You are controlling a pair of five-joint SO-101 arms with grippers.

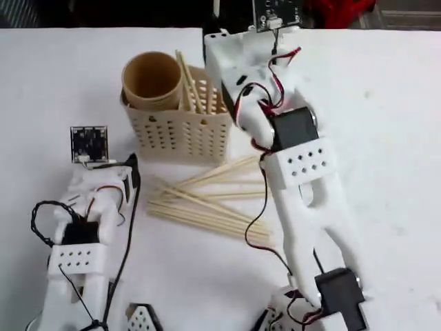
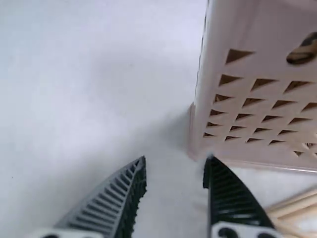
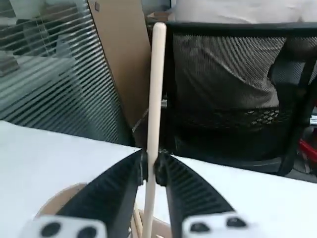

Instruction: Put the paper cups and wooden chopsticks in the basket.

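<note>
Chopstick (image 3: 157, 84), single, pinched upright in the right tool (image 3: 151, 171), jaws closed on it. Long axis vertical, lower end toward the basket (image 1: 182, 134) just below, right of the paper cups (image 1: 151, 79). Loose chopsticks (image 1: 207, 207) lie on the tabletop (image 1: 386, 103), near side of basket. Left tool (image 2: 176, 163), parted and empty, is the nearer to these.

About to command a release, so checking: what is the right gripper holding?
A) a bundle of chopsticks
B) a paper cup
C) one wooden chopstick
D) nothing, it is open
C: in the right wrist view the right gripper is shut on a single chopstick, which stands upright between its jaws.
</note>
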